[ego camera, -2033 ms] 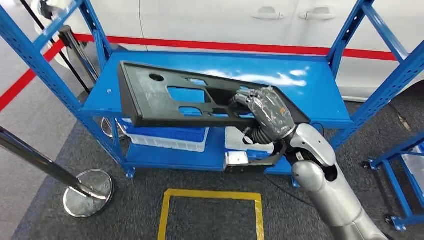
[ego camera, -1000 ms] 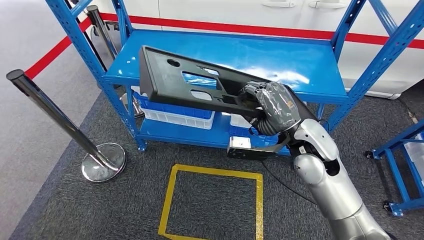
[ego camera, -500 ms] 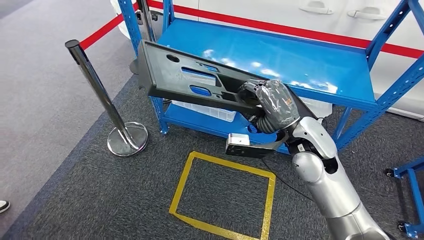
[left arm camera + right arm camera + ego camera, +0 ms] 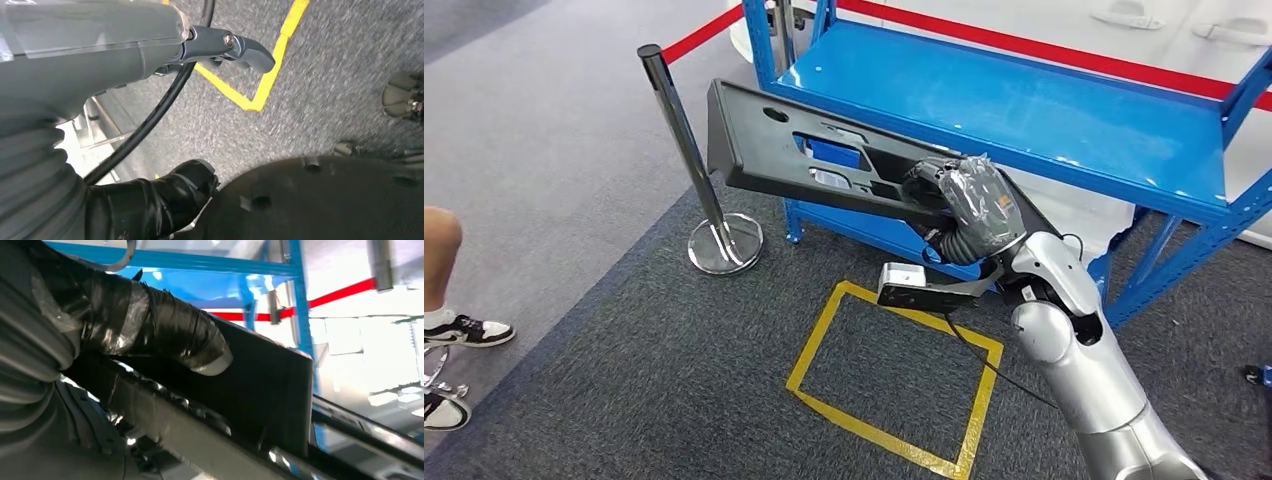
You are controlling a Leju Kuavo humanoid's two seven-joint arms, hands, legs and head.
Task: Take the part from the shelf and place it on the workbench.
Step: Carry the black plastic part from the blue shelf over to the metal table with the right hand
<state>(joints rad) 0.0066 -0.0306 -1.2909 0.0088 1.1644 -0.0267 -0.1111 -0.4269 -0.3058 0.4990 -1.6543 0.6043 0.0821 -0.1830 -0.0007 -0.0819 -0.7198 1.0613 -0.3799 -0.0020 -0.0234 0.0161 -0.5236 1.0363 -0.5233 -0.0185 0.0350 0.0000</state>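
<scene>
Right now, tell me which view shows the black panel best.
Head view: the whole black panel shows, cutouts and all, gripped at one end by the right hand. The right wrist view catches just a dark edge beside the fingers.

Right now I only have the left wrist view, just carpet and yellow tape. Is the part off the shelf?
Observer: Yes. In the head view the right robot hand grips the black panel at one end, lifted off the blue shelf.
Operator: Anything near its free end?
Observer: A chrome stanchion post stands close by that end; I cannot tell the gap.
Operator: Anyone around?
Observer: A person's leg shows at the far left of the head view, away from the panel.
</scene>
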